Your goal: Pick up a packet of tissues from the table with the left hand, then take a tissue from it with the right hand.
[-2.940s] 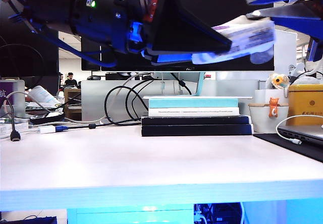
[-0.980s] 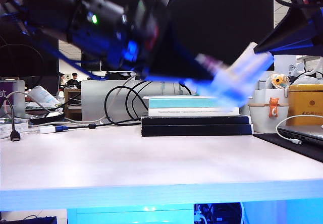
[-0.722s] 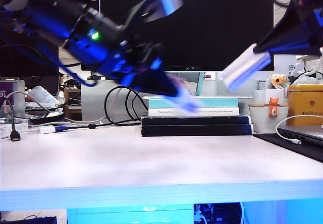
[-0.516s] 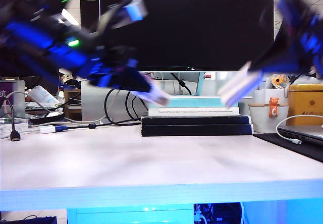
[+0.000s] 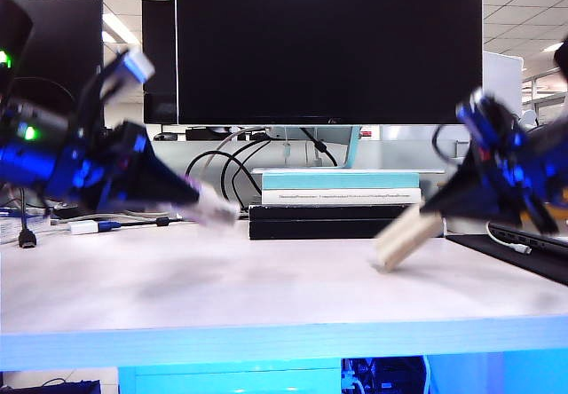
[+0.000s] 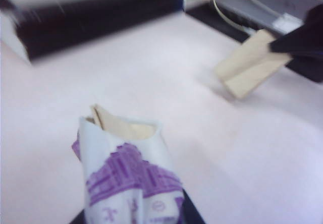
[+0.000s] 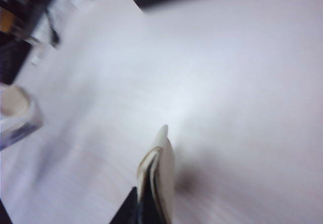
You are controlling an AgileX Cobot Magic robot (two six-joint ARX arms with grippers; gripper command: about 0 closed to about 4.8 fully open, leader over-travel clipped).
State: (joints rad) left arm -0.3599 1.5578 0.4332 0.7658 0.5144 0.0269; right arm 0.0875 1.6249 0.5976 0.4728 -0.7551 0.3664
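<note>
Left gripper (image 5: 182,194) pinching soft, squashy packet (image 6: 132,176) mid-body left of books (image 5: 344,203); right gripper (image 5: 444,209) squeezed tight on thin, floppy tissue (image 5: 406,240).

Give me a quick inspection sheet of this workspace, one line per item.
Surface: table, bare in the middle.
Job's things: packet of tissues held low at left, above the table; tissue held slanted at right, lower end near or at the table.
Clutter: stacked books; laptop on a black mat.
Grippers: left tool shut on the packet; right tool shut on the tissue.
Cables: black loops behind; white cable to laptop.
Surroundings: dark monitor, office behind.
</note>
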